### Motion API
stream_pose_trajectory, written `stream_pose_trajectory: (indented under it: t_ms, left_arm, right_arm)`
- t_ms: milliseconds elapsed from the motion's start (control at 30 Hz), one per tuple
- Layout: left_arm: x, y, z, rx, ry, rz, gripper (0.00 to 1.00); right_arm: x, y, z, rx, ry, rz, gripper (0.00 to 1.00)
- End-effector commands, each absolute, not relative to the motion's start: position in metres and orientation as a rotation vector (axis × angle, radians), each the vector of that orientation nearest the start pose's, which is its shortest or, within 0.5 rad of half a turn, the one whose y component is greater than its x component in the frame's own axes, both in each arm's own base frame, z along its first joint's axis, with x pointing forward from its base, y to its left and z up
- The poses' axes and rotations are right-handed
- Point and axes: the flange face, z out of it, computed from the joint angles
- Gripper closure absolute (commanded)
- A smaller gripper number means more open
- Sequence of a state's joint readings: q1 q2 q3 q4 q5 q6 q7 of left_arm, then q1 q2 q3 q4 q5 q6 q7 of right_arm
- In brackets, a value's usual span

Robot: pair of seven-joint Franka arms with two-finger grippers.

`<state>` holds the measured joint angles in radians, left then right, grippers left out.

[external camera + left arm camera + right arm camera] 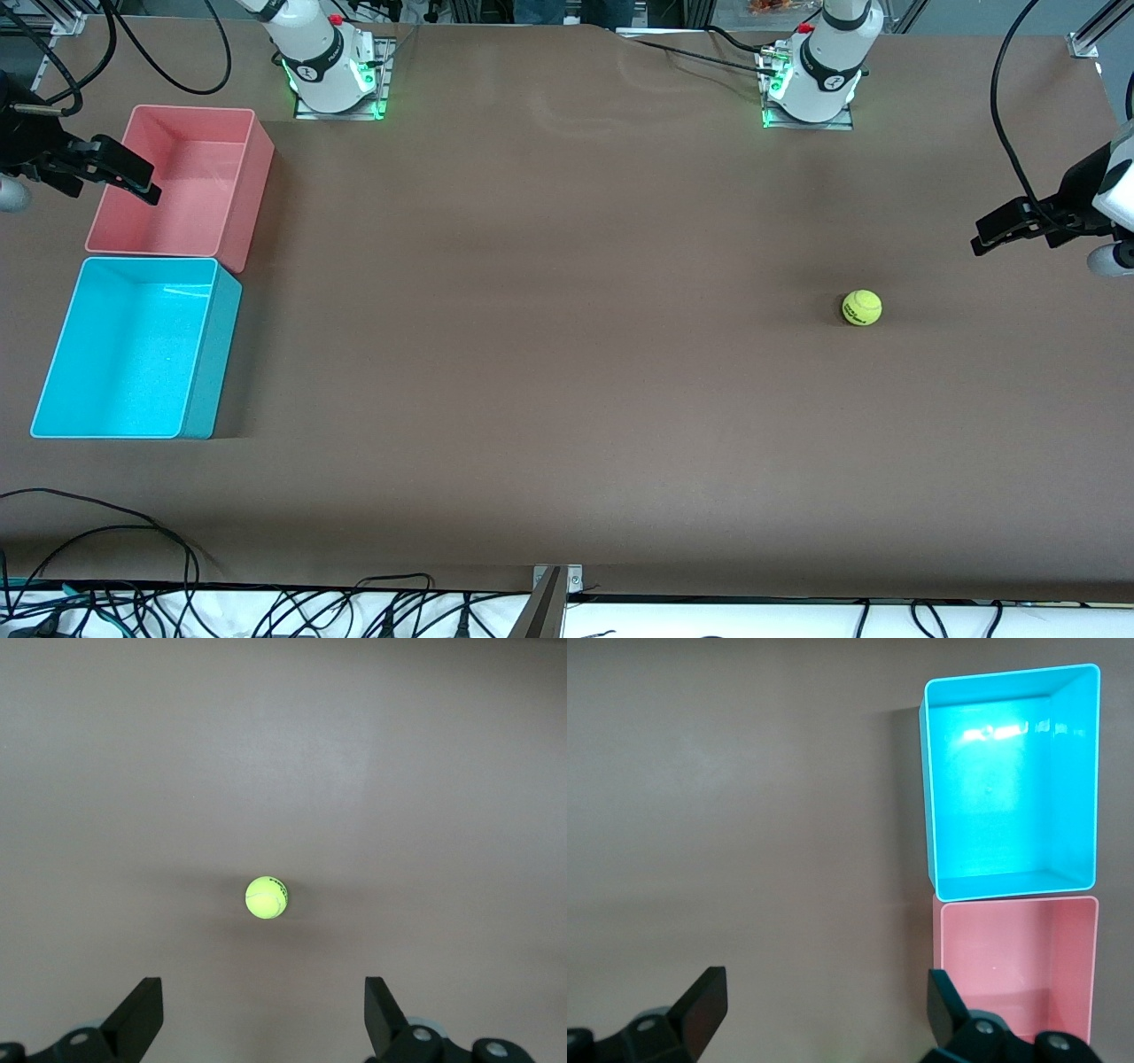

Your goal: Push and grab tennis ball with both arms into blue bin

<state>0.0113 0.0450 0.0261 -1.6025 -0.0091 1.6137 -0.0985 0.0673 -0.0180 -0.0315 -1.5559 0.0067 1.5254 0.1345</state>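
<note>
Front view: the tennis ball (861, 307) sits on open worktop (567, 372) toward the left arm's end, lettering facing the right arm's end. The blue bin (199, 390) lies lengthwise, touching the pink bin (248, 213).

Left wrist view: the left hand (264, 1014), fingers apart, hangs over bare worktop near the ball.

Right wrist view: the right hand (828, 1005), fingers apart, hovers beside the pink bin.

Robotics lab: bolted arm bases (332, 84), brown table (567, 399), trailing cables (266, 611).

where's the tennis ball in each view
Front view: the tennis ball lies on the brown table toward the left arm's end, apart from both bins.
Left wrist view: the ball sits mid-picture, ahead of the open left hand.
Right wrist view: not in it.
Shared landmark: the brown tabletop.
</note>
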Motion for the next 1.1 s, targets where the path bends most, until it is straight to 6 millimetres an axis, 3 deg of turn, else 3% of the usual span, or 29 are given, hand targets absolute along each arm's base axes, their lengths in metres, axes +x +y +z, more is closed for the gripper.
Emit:
stream_pose_trajectory:
  t_ms: [0, 467, 567, 600, 667, 767, 800, 1067]
  left_arm:
    - [0.570, 0.021, 0.587, -3.146, -0.234, 0.051, 0.00]
    - [0.569, 0.033, 0.588, -3.151, -0.269, 0.049, 0.00]
    - [0.574, 0.033, 0.579, -3.152, -0.274, 0.071, 0.00]
    - [0.575, 0.033, 0.576, -3.149, -0.284, 0.078, 0.05]
    - [0.575, 0.033, 0.576, -3.148, -0.298, 0.079, 0.46]
    - [0.575, 0.034, 0.576, -3.144, -0.302, 0.078, 0.93]
    - [0.575, 0.034, 0.576, -3.144, -0.300, 0.078, 1.00]
    - [0.575, 0.031, 0.576, -3.130, -0.329, 0.080, 1.00]
  right_arm:
    - [0.544, 0.019, 0.644, -3.113, 0.134, 0.027, 0.00]
    - [0.544, 0.018, 0.644, -3.113, 0.136, 0.027, 0.00]
    - [0.544, 0.019, 0.644, -3.113, 0.136, 0.027, 0.00]
    - [0.544, 0.020, 0.644, -3.113, 0.134, 0.027, 0.00]
    - [0.544, 0.020, 0.644, -3.113, 0.134, 0.027, 0.00]
    - [0.544, 0.019, 0.643, -3.113, 0.136, 0.029, 0.00]
    - [0.544, 0.018, 0.643, -3.113, 0.136, 0.029, 0.00]
    - [0.544, 0.019, 0.643, -3.113, 0.136, 0.029, 0.00]
